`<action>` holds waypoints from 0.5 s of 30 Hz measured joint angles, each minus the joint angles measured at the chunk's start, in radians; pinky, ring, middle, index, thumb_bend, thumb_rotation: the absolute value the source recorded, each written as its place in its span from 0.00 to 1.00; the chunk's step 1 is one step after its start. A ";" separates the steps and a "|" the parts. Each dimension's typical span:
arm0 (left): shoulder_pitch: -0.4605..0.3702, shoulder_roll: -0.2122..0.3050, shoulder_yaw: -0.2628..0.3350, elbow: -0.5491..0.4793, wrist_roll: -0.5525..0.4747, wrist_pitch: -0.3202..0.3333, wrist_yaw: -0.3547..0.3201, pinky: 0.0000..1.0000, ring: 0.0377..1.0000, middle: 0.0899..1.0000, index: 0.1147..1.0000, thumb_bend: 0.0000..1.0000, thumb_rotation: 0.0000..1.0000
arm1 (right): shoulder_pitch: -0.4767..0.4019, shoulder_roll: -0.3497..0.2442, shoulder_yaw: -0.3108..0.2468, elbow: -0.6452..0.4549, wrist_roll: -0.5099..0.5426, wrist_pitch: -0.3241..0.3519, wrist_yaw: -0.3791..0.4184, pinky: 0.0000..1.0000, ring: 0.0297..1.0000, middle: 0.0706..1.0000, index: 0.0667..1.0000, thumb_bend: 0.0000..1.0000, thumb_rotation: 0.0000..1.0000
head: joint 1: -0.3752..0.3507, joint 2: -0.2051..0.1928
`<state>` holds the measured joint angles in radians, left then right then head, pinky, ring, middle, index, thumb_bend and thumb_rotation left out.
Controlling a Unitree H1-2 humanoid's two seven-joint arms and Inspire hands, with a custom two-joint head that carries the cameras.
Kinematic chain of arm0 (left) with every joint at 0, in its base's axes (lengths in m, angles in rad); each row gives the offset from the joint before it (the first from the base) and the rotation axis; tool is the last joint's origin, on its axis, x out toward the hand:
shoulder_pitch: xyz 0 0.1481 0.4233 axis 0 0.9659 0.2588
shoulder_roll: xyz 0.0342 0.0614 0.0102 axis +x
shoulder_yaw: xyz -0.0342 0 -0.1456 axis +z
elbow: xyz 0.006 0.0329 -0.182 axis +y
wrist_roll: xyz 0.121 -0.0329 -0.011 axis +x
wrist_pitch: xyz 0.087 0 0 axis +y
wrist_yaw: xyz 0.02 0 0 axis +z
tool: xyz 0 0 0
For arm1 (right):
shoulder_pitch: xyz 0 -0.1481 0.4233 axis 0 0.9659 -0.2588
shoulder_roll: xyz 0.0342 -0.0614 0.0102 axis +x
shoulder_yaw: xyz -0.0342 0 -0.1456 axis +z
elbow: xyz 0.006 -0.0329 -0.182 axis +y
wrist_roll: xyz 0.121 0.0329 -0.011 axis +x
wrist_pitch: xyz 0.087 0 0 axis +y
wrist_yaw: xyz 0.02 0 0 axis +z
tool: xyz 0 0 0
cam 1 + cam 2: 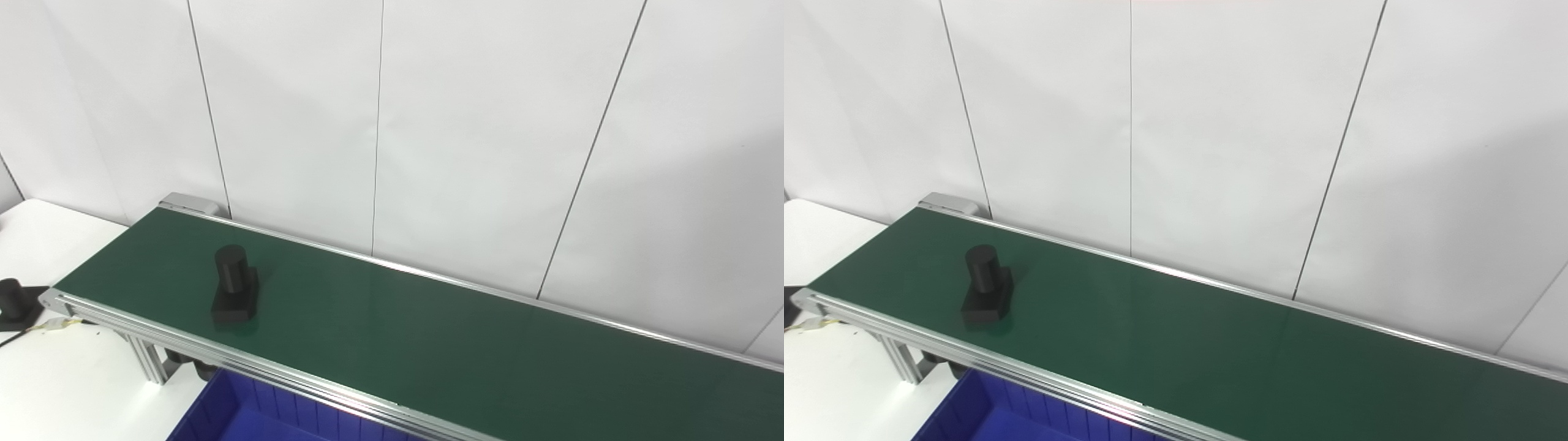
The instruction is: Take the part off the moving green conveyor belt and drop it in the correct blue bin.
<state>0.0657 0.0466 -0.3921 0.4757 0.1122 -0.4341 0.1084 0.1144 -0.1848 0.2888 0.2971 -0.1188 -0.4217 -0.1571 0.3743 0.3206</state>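
bright even light, soft shadow across the right wall (704, 202)

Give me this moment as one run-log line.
part: black part on green belt, left end | bin: blue bin below near rail, partly seen | hands: not in view | pick: not started

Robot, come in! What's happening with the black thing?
No robot hand in view. Black part upright on green belt, near left end. Blue bin below. Nothing blocking.

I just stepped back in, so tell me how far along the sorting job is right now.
Nothing looks done yet. The black part sits on the green conveyor belt near its left end, untouched. Neither hand is in view, so nothing is in hand. Still left: picking the part up and dropping it into a blue bin, whose corner shows below the belt.
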 measured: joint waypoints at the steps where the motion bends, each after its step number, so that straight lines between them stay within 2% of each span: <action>1: -0.005 -0.002 -0.004 0.006 0.000 0.000 0.004 0.64 0.70 0.75 0.75 0.92 0.28 | 0.001 -0.007 -0.001 -0.035 -0.009 0.000 -0.003 0.71 0.79 0.81 0.90 0.37 0.57 | 0.002 0.000; 5: -0.015 -0.005 -0.018 0.027 0.001 0.000 0.014 0.63 0.69 0.75 0.74 0.91 0.27 | 0.007 -0.020 -0.007 -0.119 -0.015 -0.001 -0.003 0.68 0.77 0.81 0.90 0.35 0.52 | 0.011 0.000; 7: -0.015 -0.007 -0.026 0.029 0.003 0.000 0.029 0.63 0.69 0.75 0.75 0.91 0.26 | 0.022 -0.025 -0.023 -0.197 0.002 -0.001 0.017 0.67 0.76 0.80 0.90 0.34 0.45 | 0.015 0.000; 10: -0.018 -0.013 -0.027 0.032 0.002 0.000 0.032 0.63 0.70 0.75 0.75 0.91 0.26 | 0.027 -0.026 -0.055 -0.306 0.028 0.003 0.046 0.66 0.76 0.80 0.89 0.34 0.45 | 0.017 0.002; 14: -0.023 -0.019 -0.029 0.039 0.003 0.000 0.039 0.63 0.70 0.75 0.75 0.91 0.26 | 0.020 -0.025 -0.082 -0.449 0.054 0.072 0.101 0.63 0.76 0.80 0.87 0.34 0.45 | 0.020 0.002; 15: -0.023 -0.021 -0.030 0.040 0.003 0.000 0.043 0.63 0.70 0.75 0.74 0.91 0.26 | 0.014 -0.025 -0.087 -0.477 0.053 0.100 0.113 0.64 0.76 0.81 0.86 0.37 0.47 | 0.017 0.003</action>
<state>0.0423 0.0261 -0.4220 0.5162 0.1147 -0.4341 0.1512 0.1289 -0.2102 0.2018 -0.1801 -0.0655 -0.3215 -0.0440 0.3912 0.3237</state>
